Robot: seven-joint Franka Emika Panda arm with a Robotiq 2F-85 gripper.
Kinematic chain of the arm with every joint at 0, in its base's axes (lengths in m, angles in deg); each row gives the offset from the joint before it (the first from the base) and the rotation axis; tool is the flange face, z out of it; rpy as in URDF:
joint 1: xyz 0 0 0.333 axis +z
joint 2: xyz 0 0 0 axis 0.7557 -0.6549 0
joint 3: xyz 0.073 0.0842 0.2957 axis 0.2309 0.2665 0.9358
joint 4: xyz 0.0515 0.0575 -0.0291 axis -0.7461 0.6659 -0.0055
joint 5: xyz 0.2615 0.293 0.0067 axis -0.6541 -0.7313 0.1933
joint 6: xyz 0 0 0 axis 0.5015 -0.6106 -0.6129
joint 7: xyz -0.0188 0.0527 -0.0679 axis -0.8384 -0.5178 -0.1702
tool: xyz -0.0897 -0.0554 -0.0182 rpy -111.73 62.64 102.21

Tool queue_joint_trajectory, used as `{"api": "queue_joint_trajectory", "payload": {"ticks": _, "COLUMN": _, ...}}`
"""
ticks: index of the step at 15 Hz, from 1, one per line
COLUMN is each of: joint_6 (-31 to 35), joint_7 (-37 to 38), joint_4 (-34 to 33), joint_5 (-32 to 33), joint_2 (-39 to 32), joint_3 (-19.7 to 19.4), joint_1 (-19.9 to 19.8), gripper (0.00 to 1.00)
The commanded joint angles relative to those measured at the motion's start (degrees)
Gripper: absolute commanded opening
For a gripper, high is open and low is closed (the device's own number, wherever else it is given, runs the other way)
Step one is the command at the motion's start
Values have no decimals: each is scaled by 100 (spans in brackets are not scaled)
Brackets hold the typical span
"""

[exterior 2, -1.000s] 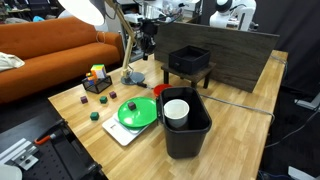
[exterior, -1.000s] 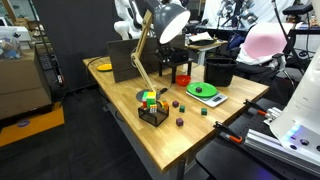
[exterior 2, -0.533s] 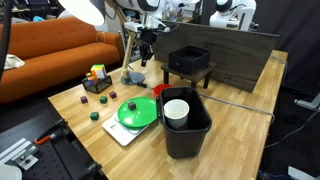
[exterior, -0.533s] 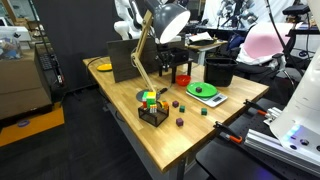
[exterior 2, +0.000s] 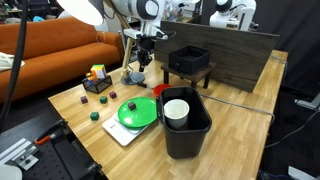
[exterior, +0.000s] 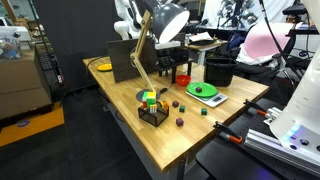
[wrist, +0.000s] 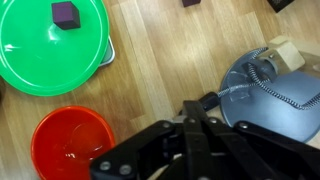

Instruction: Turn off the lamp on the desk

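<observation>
The lamp [exterior: 148, 55] stands on the desk [exterior: 120, 100], its wooden arms carrying a silver-grey dome shade [exterior: 171, 20] that looks bright white inside. In an exterior view its round grey base [exterior 2: 133, 77] sits near the desk's far edge, with the shade [exterior 2: 85, 10] at the top left. My gripper [exterior 2: 143, 63] hangs shut and empty just above and beside that base. In the wrist view the shut fingers [wrist: 196, 108] point down at the wood next to the grey base [wrist: 268, 88] and its braided cable.
A green plate [exterior 2: 138, 110] with a purple block [wrist: 65, 12] and a red bowl [wrist: 68, 145] lie close to the base. A black bin holding a white cup [exterior 2: 177, 110], a black stand [exterior 2: 190, 62] and a holder with coloured cubes [exterior 2: 97, 80] also stand on the desk.
My gripper has come down from level with the lamp's arm towards the lamp's base. The lamp and the other objects have not moved.
</observation>
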Motion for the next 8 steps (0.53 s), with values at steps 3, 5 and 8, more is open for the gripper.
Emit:
{"api": "queue_joint_trajectory", "payload": {"ticks": 3, "joint_6": -90, "joint_7": -87, "joint_4": -328, "joint_5": -71, "joint_2": -270, "joint_3": 24, "joint_1": -22, "gripper": 0}}
{"api": "queue_joint_trajectory", "payload": {"ticks": 5, "joint_6": -102, "joint_7": -100, "joint_4": -457, "joint_5": -76, "joint_2": -370, "joint_3": 24, "joint_1": -32, "gripper": 0}}
{"api": "queue_joint_trajectory", "payload": {"ticks": 8, "joint_6": -147, "joint_7": -119, "joint_4": -698, "joint_5": -104, "joint_2": -555, "joint_3": 36, "joint_1": -58, "gripper": 0}}
